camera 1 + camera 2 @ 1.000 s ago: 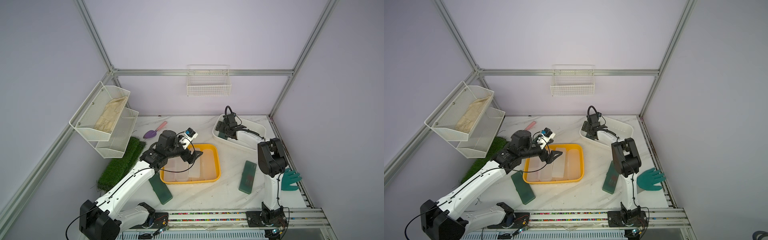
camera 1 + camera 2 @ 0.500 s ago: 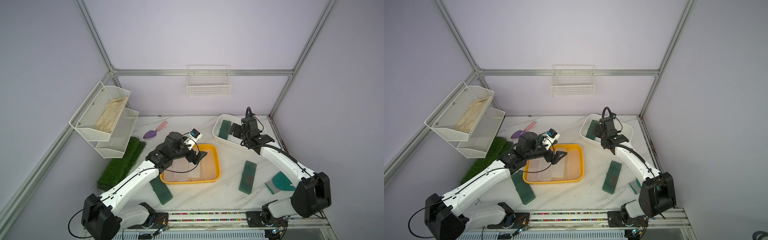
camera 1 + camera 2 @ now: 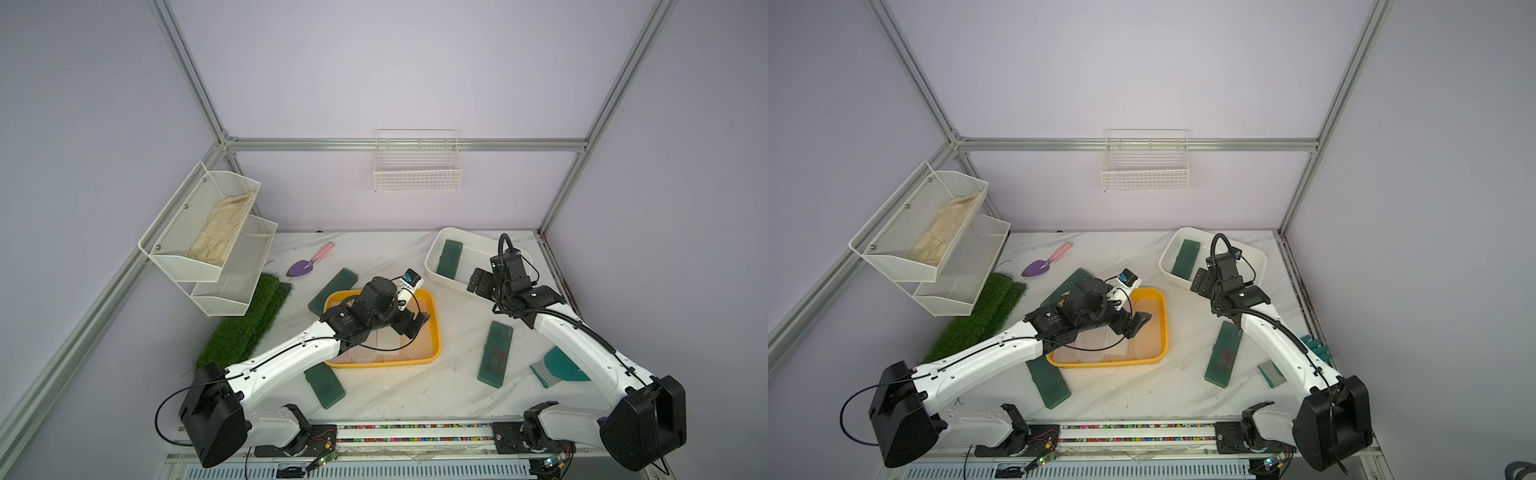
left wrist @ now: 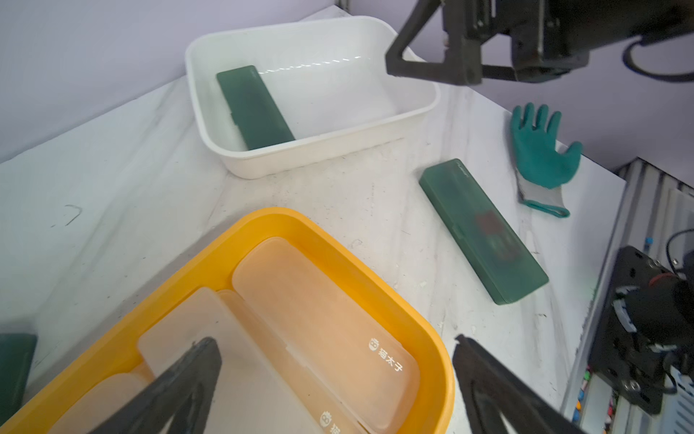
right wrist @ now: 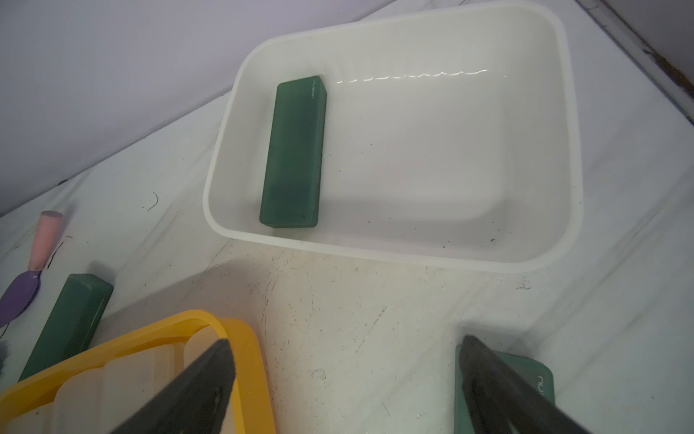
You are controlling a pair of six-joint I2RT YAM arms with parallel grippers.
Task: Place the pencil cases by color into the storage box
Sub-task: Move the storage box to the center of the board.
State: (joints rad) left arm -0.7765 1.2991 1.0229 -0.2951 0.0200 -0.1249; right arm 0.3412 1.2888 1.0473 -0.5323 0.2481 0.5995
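Note:
Several frosted clear-white pencil cases lie side by side in the yellow storage box. My left gripper hovers open and empty over that box's right end. One dark green pencil case lies at the left side of the white storage box. My right gripper is open and empty above the table just in front of the white box. Other green cases lie on the table: right, front left, and behind the yellow box.
A teal glove lies by the right arm near the table's right edge. A purple trowel with a pink handle is at the back left. A grass mat and wire shelves line the left side.
My right gripper left the green case in the white box and drew back over its near rim, the arm swinging out to the right. The left gripper shifted right over the yellow box.

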